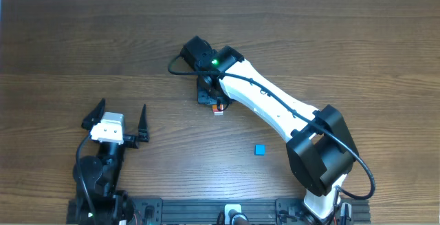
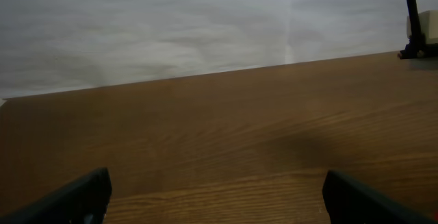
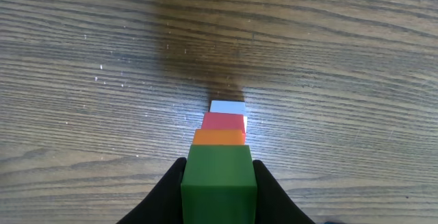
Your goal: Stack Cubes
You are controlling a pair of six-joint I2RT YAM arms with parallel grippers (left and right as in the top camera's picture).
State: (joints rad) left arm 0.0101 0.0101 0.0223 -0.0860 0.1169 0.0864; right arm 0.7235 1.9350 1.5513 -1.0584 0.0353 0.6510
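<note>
In the right wrist view my right gripper (image 3: 219, 186) is shut on a green cube (image 3: 218, 172). The cube is held directly over a stack of an orange cube (image 3: 218, 137), a red cube (image 3: 223, 120) and a white cube (image 3: 227, 106) at the bottom; I cannot tell whether green touches orange. In the top view the right gripper (image 1: 210, 94) is at the table's middle, with the stack (image 1: 218, 109) peeking out beneath it. A lone blue cube (image 1: 259, 149) lies nearer the right arm's base. My left gripper (image 1: 120, 113) stands open over bare wood at the lower left.
The wooden table (image 1: 330, 39) has free room all around the stack. In the left wrist view the left gripper (image 2: 219, 207) looks across the table toward a pale wall, with a black cable and a pale object at the far edge.
</note>
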